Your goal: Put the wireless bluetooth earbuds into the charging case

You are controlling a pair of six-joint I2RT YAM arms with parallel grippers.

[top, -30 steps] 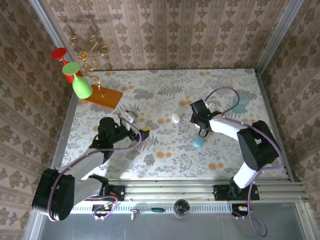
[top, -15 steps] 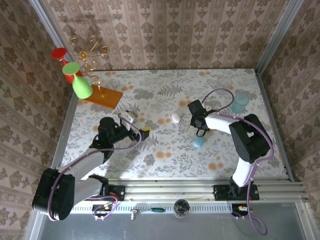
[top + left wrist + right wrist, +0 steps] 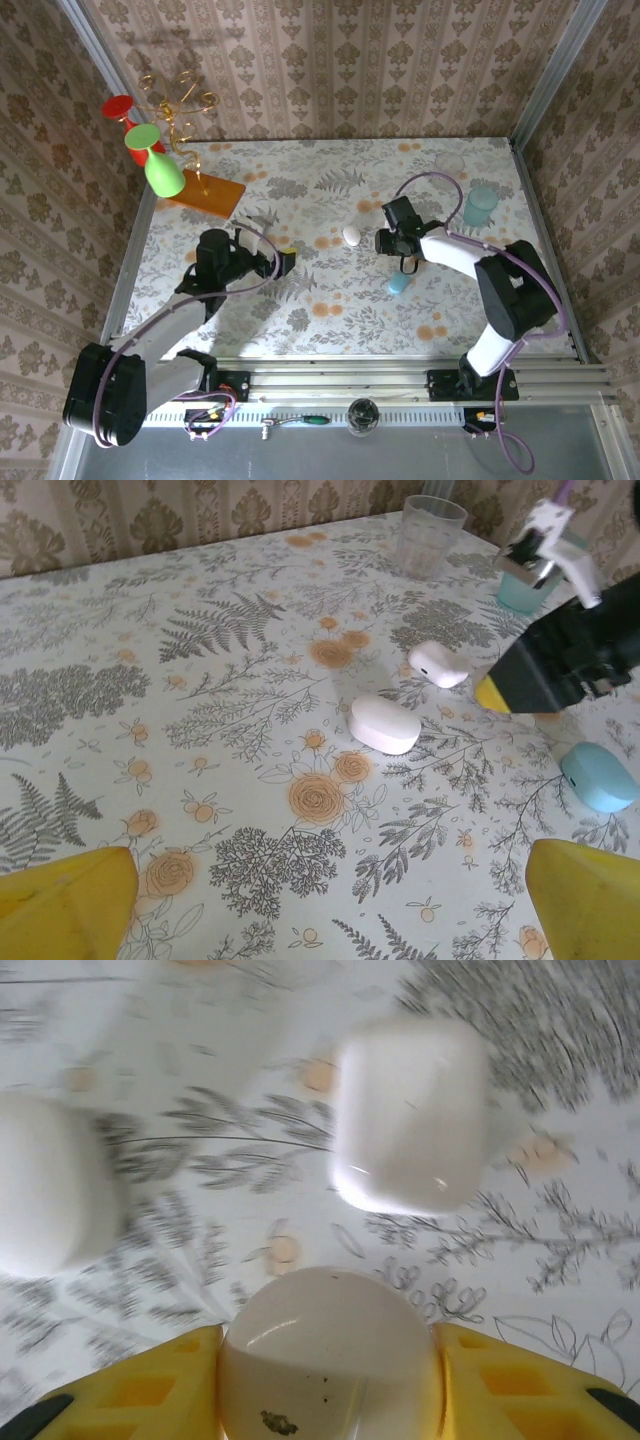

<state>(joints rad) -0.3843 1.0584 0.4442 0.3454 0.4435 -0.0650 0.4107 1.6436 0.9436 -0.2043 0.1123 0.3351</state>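
While right hand (image 3: 328, 1375) pinches white rounded piece (image 3: 328, 1325), charging case (image 3: 410, 1110) lies just beyond; left hand (image 3: 325, 895) spread over bare table (image 3: 150, 700).

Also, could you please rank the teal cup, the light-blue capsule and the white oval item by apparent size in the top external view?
1. teal cup, clearly largest.
2-3. light-blue capsule and white oval item: they look about alike, so I would not rank them.
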